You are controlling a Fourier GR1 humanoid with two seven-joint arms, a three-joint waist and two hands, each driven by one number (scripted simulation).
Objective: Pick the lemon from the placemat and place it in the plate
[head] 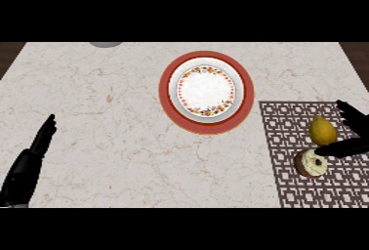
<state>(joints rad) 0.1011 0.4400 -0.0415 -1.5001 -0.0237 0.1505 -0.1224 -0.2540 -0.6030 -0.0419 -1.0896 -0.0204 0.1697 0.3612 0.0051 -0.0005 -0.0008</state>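
Lemon (323,130), yellow and oval, lies on the dark brown lattice-patterned placemat (288,146) at the right of my pale marble counter (108,122). My right hand (352,131) brackets it, spread, with fingers just behind the lemon and the thumb just in front; whether they touch it I cannot tell. A round frosted pastry (312,163) sits just nearer me. The white floral plate with a red rim (206,92) lies to the left of the placemat. My left hand (42,139) rests at the lower left, fingers straight.
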